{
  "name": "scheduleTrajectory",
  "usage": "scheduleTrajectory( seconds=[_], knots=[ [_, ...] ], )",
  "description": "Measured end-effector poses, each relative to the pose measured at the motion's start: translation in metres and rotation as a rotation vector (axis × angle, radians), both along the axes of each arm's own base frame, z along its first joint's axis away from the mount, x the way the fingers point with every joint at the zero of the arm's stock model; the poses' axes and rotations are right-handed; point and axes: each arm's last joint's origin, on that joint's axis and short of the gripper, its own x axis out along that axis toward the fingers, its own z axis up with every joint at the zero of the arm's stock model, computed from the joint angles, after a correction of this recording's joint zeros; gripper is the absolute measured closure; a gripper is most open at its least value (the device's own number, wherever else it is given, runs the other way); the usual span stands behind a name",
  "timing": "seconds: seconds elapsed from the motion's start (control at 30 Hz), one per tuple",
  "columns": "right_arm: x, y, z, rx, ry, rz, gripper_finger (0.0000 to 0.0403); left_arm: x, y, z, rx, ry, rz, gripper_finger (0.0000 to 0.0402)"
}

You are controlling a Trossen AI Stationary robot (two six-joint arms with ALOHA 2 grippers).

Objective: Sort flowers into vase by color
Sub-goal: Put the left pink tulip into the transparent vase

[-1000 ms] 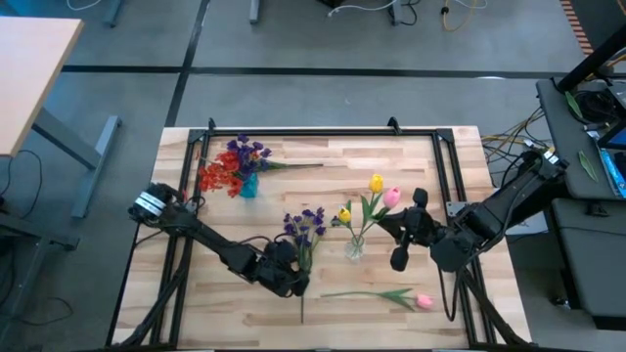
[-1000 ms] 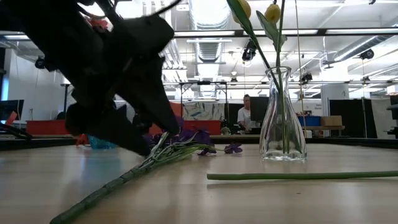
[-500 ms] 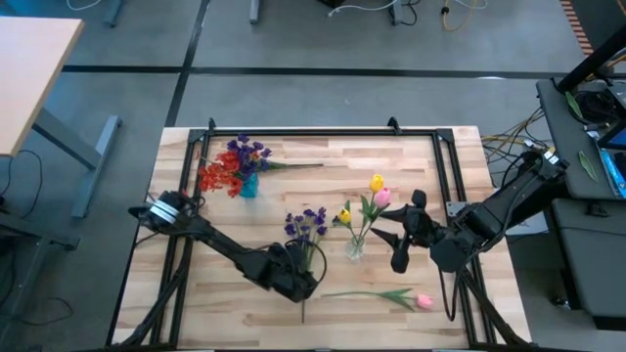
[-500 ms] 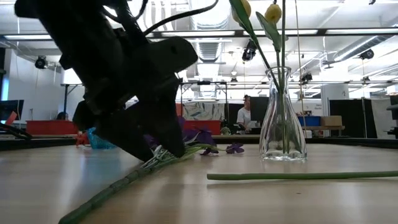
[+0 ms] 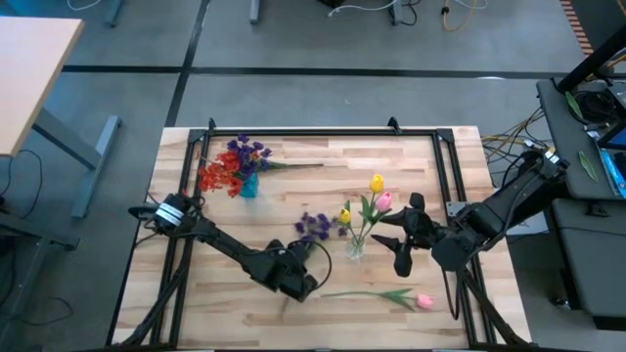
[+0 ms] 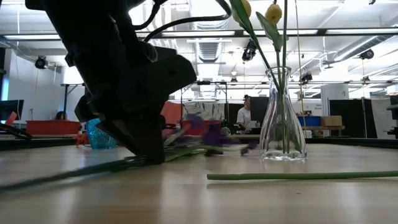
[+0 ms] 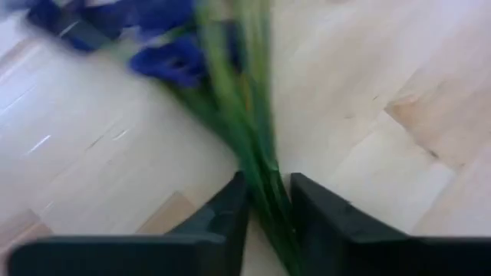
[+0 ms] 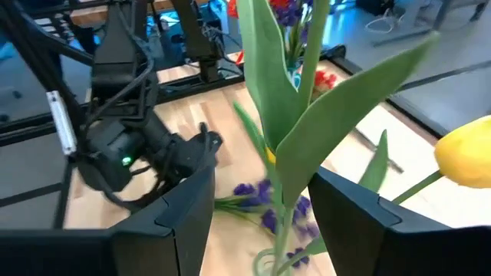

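Purple flowers (image 5: 313,225) have shifted: a second ago the cluster lay beside the open left end effector (image 5: 298,284) on the wood surface (image 5: 411,166); now the blooms sit nearer the clear vase (image 5: 354,248) and the stem bows out. The left wrist view shows the two fingers (image 7: 230,211) closed in on the green stem (image 7: 257,165), stem pinched between them. Judgement: the purple stem is now grasped high on its length and is ready to be lifted; it is not yet off the surface, since the low view shows it trailing along the wood.

The right end effector (image 5: 403,241) has gone from pinched shut to spread apart. It stands just beside the vase, its fingers (image 8: 188,203) either side of the tulip stems without gripping them. Judgement: it has released a pink tulip (image 5: 384,198) into the vase, alongside the yellow tulips (image 5: 377,182).

Remaining: one pink tulip (image 5: 424,302) lies on the surface near the front edge, well apart from the vase. A blue vase (image 5: 248,186) at the far left holds red flowers (image 5: 217,177) and more purple blooms.

Obstructions: the right arm stays close to the clear vase, and the tulip leaves crowd its neck. The loose tulip's stem lies just beside the left end effector.
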Motion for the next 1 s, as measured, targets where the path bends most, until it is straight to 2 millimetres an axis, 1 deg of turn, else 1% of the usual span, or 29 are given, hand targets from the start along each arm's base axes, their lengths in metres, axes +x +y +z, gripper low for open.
scheduleTrajectory(
  seconds=[0.13, 0.17, 0.27, 0.4, 0.43, 0.5, 0.57, 0.67, 0.8, 1.0],
  knots=[
    [-0.001, 0.000, 0.002, 0.016, 0.003, 0.016, 0.0200, -0.002, 0.001, 0.000, 0.008, 0.024, -0.001, 0.0387],
    [-0.001, 0.001, 0.003, 0.022, 0.005, 0.025, 0.0200, -0.003, 0.001, 0.001, 0.011, 0.031, -0.001, 0.0392],
    [0.000, 0.001, 0.005, 0.037, 0.006, 0.043, 0.0200, -0.007, 0.003, 0.006, 0.016, 0.059, -0.004, 0.0391],
    [-0.001, 0.001, 0.005, 0.040, 0.017, 0.057, 0.0200, -0.021, 0.009, 0.023, 0.030, 0.140, -0.022, 0.0397],
    [-0.001, 0.001, 0.005, 0.039, 0.021, 0.058, 0.0200, -0.025, 0.010, 0.030, 0.039, 0.143, -0.023, 0.0398],
    [-0.001, 0.001, 0.005, 0.041, 0.027, 0.066, 0.0200, -0.032, 0.013, 0.051, 0.059, 0.107, -0.017, 0.0399],
    [-0.001, 0.001, 0.005, 0.040, 0.030, 0.070, 0.0200, -0.043, 0.016, 0.073, 0.091, 0.053, -0.010, 0.0399],
    [-0.002, 0.001, 0.005, 0.035, 0.035, 0.070, 0.0200, -0.058, 0.018, 0.102, 0.111, -0.061, -0.016, 0.0399],
    [-0.002, 0.001, 0.005, 0.022, 0.039, 0.076, 0.0200, -0.079, 0.020, 0.149, 0.161, -0.252, -0.048, 0.0400],
    [-0.002, 0.001, 0.005, 0.021, 0.038, 0.077, 0.0199, -0.114, 0.032, 0.202, 0.268, -0.478, -0.048, 0.0400]
  ],
)
